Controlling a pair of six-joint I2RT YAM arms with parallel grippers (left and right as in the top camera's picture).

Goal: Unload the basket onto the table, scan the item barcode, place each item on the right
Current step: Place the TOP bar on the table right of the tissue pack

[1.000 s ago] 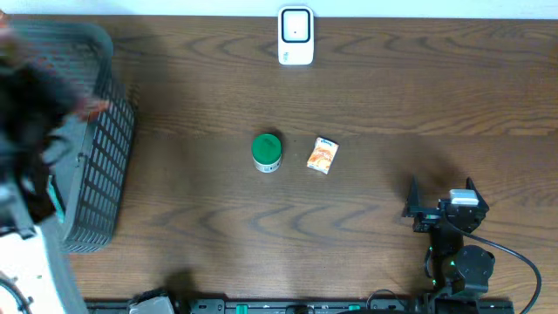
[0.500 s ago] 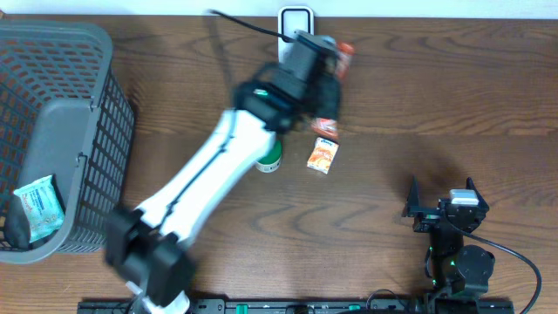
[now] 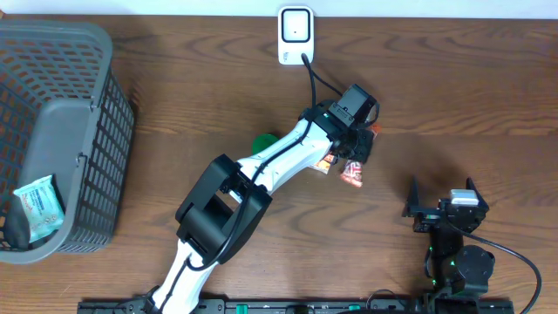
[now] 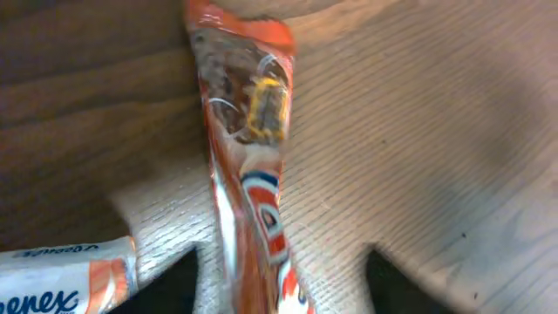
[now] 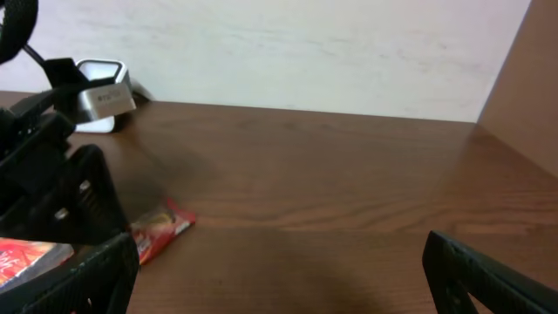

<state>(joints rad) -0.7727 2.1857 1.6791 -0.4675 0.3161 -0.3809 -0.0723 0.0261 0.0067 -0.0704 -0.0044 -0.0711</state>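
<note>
- Now the left fingers (image 3: 356, 145) are out over the middle of the counter (image 3: 453, 96), right above a red snack packet (image 3: 353, 174).
- These fingers are about half open and still opening, letting go of the packet.
- The red snack packet looks to be lying on the counter, just beside an orange packet (image 3: 324, 162).
- The white scanner (image 3: 296, 35) stands at the far edge.
- The right fingers (image 5: 488, 272) are wide apart with nothing in them.

Overhead: evenly lit and sharp, soft shadows cast on the table (image 3: 453, 87). Left wrist: packet (image 4: 253, 201) blurred, deep shadow seen beside it. Right wrist: foreground dim, wall (image 5: 305, 44) brightly lit.
</note>
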